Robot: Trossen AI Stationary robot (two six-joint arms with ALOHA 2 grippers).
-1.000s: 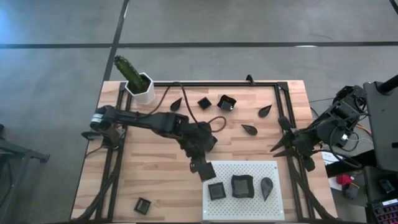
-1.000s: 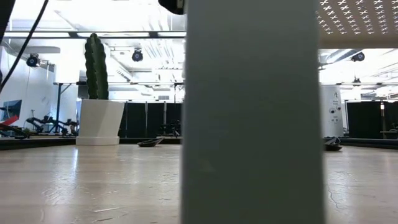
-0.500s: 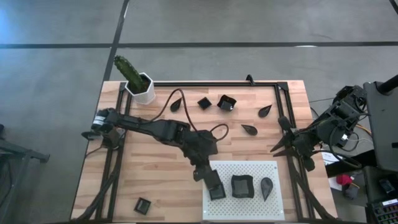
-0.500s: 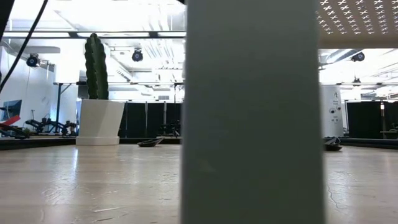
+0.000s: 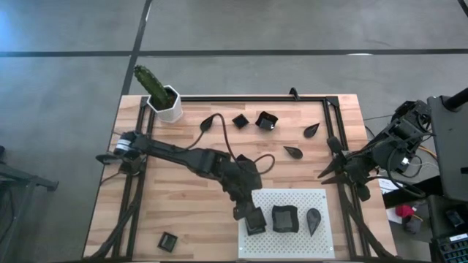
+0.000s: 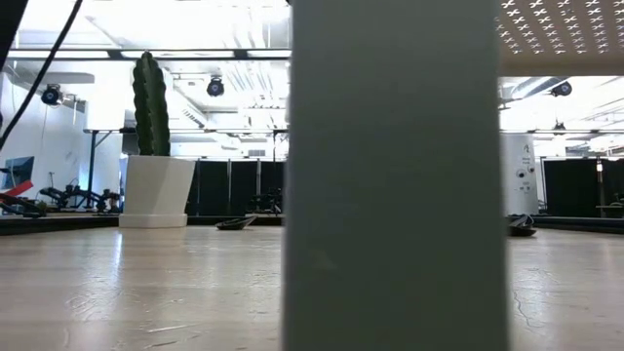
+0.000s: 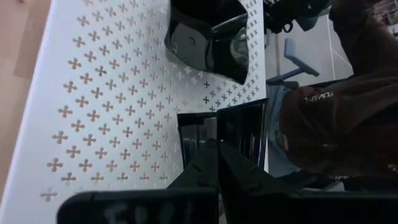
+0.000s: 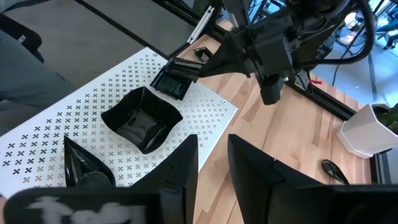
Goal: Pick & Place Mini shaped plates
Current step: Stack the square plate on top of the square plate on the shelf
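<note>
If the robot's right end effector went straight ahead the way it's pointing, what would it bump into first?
Probably the white perforated board: the right end effector hangs at the table's right side aiming toward it, fingers apart. Its wrist view suggests the wavy-edged square plate after that; depth is unclear.

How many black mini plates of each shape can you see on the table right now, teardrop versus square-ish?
Teardrop black mini plates: 4
Square or wavy-edged square black mini plates: 5
Total: 9
</note>
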